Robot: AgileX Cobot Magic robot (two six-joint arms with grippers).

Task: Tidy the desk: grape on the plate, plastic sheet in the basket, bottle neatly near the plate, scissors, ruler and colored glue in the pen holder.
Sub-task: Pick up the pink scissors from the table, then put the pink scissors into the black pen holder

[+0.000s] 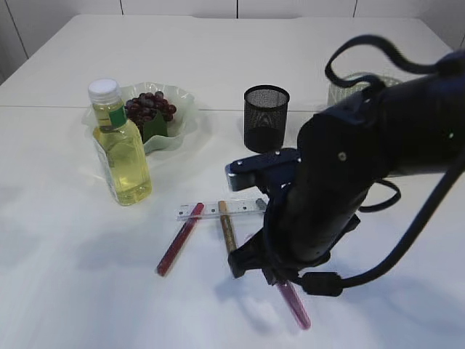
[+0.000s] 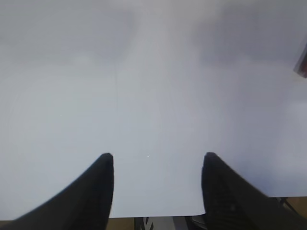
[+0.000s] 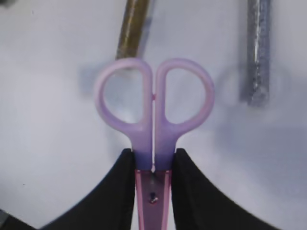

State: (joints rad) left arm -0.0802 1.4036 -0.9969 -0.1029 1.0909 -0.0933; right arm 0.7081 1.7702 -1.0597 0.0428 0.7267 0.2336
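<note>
My right gripper [image 3: 153,155] is shut on the purple scissors [image 3: 144,139], pinching the neck just below the two handle loops. They are held above the table, and their pink blade sheath [image 1: 294,302] pokes out from under my right arm [image 1: 363,160]. A clear ruler [image 1: 211,211] lies by red [image 1: 180,238], gold [image 1: 227,227] and silver [image 1: 260,204] glue sticks. The grapes [image 1: 150,107] rest on the pale green plate [image 1: 182,123], with the oil bottle [image 1: 122,149] upright in front of it. My left gripper [image 2: 157,158] is open over bare table. No plastic sheet shows.
The black mesh pen holder [image 1: 266,118] stands behind the ruler. A pale basket [image 1: 341,91] sits at the back right, mostly hidden by my right arm. The gold stick [image 3: 132,28] and the silver stick [image 3: 258,52] lie just beyond the scissors' handles.
</note>
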